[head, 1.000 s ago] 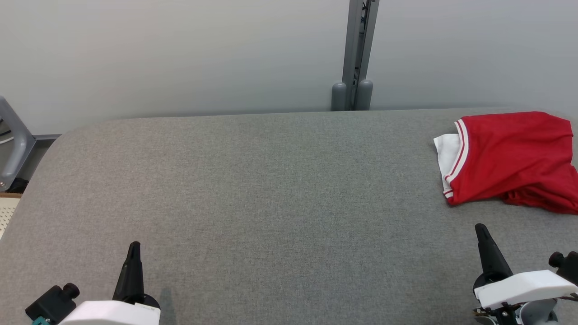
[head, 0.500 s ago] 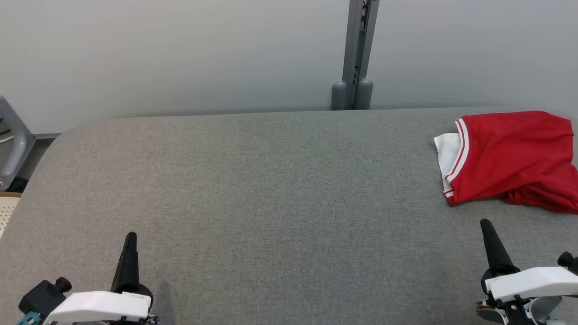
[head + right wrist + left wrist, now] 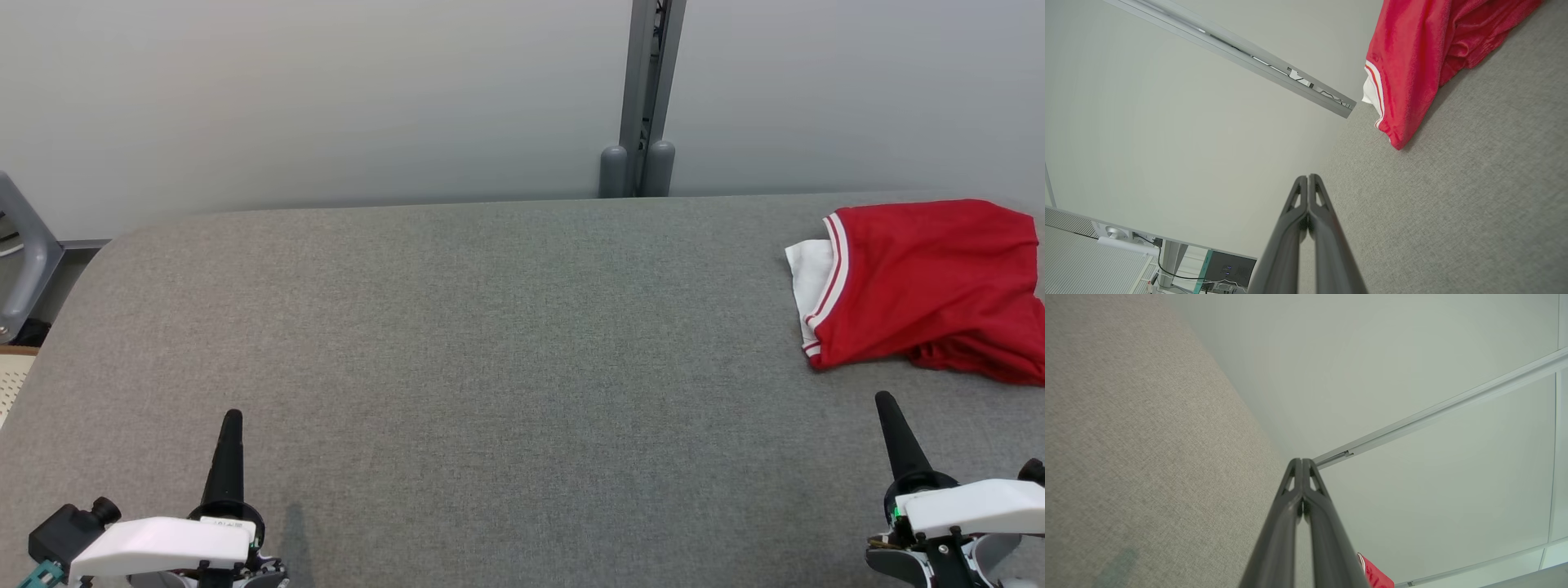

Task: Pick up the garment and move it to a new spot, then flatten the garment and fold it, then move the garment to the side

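Note:
The garment [image 3: 927,287] is red with white-striped trim and a white inner layer. It lies bunched at the far right of the grey table [image 3: 490,327]; the right wrist view has it [image 3: 1421,53] at the top right, and a red corner [image 3: 1374,575] peeks past the left fingers. My left gripper [image 3: 233,418] rests at the lower left, shut and empty, its fingers [image 3: 1301,465] pressed together. Below the garment and apart from it stands my right gripper [image 3: 886,402], likewise shut and empty, fingers [image 3: 1307,179] touching.
A pale wall with a grey vertical post [image 3: 645,98] runs behind the table. A grey metal frame [image 3: 20,261] stands off the table's left edge. The right wrist view catches a dark box and cables [image 3: 1224,269] beyond the table.
Both grippers have drifted slightly: the left tip shifted a little left and up in the view, the right tip a little right and up. The garment has not moved.

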Controlling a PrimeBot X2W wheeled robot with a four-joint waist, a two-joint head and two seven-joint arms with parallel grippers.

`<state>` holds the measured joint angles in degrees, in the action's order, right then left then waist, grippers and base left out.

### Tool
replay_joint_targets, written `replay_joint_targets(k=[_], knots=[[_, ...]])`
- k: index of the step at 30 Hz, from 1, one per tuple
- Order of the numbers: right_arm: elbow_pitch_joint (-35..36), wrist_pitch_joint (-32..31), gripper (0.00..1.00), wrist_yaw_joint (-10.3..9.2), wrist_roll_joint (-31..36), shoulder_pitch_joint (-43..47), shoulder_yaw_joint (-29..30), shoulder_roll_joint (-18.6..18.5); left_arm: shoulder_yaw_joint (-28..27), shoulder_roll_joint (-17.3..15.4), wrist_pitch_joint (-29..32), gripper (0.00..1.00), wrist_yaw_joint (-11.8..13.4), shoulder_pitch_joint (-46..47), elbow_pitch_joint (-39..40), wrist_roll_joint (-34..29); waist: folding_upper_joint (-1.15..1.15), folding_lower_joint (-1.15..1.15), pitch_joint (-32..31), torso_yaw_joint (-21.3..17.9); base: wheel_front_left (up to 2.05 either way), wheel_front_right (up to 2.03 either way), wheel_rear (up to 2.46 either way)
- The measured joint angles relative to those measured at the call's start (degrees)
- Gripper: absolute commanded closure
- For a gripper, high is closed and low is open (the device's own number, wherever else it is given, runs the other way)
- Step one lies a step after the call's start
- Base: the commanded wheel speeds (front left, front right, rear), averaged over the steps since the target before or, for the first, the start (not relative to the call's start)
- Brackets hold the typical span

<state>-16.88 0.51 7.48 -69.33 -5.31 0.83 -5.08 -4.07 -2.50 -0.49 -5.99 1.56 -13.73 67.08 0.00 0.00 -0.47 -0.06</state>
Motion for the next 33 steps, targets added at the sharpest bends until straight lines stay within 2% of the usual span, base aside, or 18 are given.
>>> replay_joint_targets(k=[33], knots=[[1.6, -4.3, 1.0, 0.0, -14.0, -0.3, 3.6, 1.4, -1.5, -0.1, 4.5, 1.0, -0.8, 2.5, -0.2, 15.5, 0.0, 0.0, 0.4, 0.0, 0.0, 0.0, 0.0]])
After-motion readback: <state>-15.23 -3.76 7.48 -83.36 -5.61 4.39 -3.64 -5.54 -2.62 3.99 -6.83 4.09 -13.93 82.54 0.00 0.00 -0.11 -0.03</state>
